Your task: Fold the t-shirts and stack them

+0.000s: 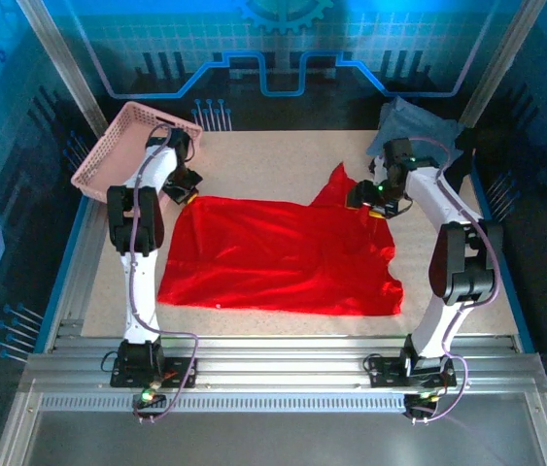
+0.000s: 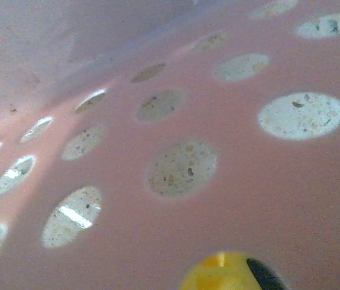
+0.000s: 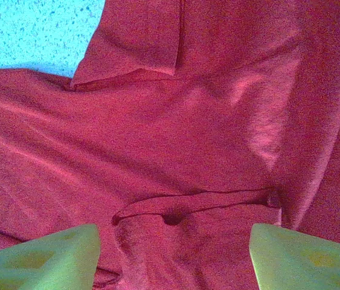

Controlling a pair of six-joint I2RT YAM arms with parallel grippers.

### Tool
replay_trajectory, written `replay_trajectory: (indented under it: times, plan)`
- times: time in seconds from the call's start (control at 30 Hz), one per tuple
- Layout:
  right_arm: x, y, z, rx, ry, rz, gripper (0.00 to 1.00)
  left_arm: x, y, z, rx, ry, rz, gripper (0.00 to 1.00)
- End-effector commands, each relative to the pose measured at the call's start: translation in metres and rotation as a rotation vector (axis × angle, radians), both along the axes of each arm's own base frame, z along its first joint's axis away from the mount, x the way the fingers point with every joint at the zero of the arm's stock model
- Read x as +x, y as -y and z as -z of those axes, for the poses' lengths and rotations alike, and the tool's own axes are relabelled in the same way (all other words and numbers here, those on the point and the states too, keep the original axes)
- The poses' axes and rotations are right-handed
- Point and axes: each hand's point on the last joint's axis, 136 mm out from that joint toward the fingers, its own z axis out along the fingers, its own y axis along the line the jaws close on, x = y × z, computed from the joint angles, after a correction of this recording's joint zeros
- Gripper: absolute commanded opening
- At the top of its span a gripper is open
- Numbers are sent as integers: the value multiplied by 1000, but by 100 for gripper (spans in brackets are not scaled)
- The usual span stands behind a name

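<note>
One red t-shirt [image 1: 283,257] lies spread flat in the middle of the worktop [image 1: 273,155], with one sleeve pointing toward the far side. One grey-blue shirt [image 1: 417,121] sits bunched at the far right corner — whether more lie under it I cannot tell. Two pincers are at the red t-shirt. The left pincer [image 1: 184,192] is at its far left corner, closed, though I cannot tell whether it pinches cloth. The right pincer [image 1: 378,209] hangs over its far right part, fingers wide apart above wrinkled cloth, gripping nothing. One pink basket [image 1: 122,146] stands at the far left, just beside the left pincer — its wall has round holes.
</note>
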Motion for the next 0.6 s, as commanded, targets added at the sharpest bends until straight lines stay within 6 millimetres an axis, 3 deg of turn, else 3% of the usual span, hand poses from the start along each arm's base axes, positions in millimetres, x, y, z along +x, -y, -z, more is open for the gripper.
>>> replay_trajectory:
  times: [0.0,0.33,0.57]
  plan:
    - [8,3,-20,32,44,7,67,-29,1,30,-31,-124,26,0]
    - [24,1,-19,44,47,30,66,3,-15,-39,14,95,61,0]
    - [31,3,-16,37,43,40,66,12,-13,-70,10,193,63,0]
